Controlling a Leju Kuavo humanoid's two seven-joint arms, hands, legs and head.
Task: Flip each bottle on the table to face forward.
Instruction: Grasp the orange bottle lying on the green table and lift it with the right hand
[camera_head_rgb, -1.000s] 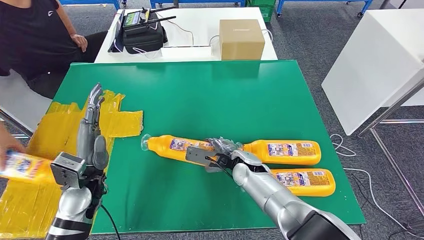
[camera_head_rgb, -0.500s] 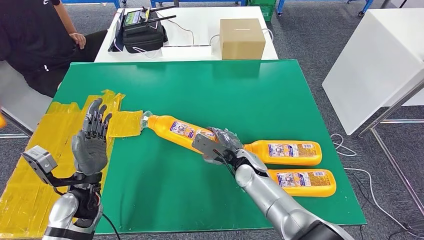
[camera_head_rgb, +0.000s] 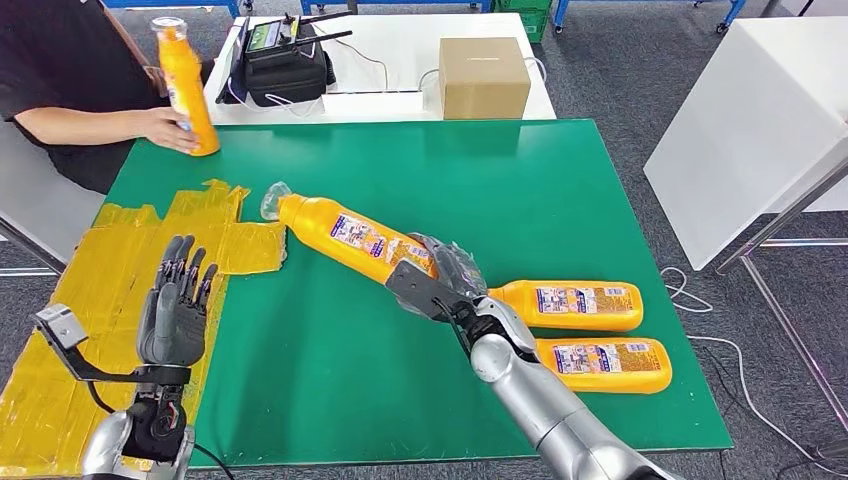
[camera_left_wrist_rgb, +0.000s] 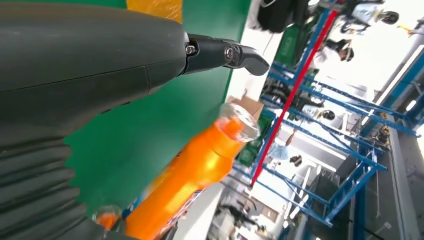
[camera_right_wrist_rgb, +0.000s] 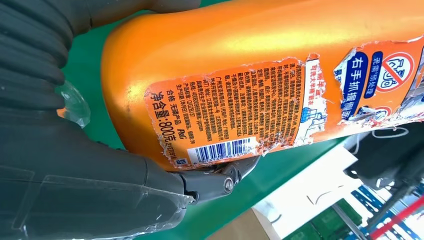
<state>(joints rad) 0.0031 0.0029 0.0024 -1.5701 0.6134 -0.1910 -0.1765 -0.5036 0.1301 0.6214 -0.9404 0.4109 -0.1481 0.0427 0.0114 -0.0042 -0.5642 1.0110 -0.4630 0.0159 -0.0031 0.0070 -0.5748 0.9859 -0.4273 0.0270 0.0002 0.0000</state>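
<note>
Right robot hand (camera_head_rgb: 447, 285) clamped around orange bottle (camera_head_rgb: 345, 233); left robot hand (camera_head_rgb: 176, 310) spread, empty.

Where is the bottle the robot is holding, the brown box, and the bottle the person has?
held bottle (camera_head_rgb: 345, 233): head view, on its label.
brown box (camera_head_rgb: 483, 78): head view, front face.
person's bottle (camera_head_rgb: 188, 85): head view, mid body.

Four orange bottles: one (camera_head_rgb: 345, 237) gripped in the robot's right hand (camera_head_rgb: 445, 280), two lying side by side near the table's right edge (camera_head_rgb: 570, 304) (camera_head_rgb: 605, 364), and one (camera_head_rgb: 187, 87) stood upright by a person's hand (camera_head_rgb: 158, 127) at the far left corner. There is one cardboard box (camera_head_rgb: 483, 77) and one black bag (camera_head_rgb: 288, 62) on the white table behind. The yellow tape patch (camera_head_rgb: 110, 300) looks like one piece, though it may be several strips.
</note>
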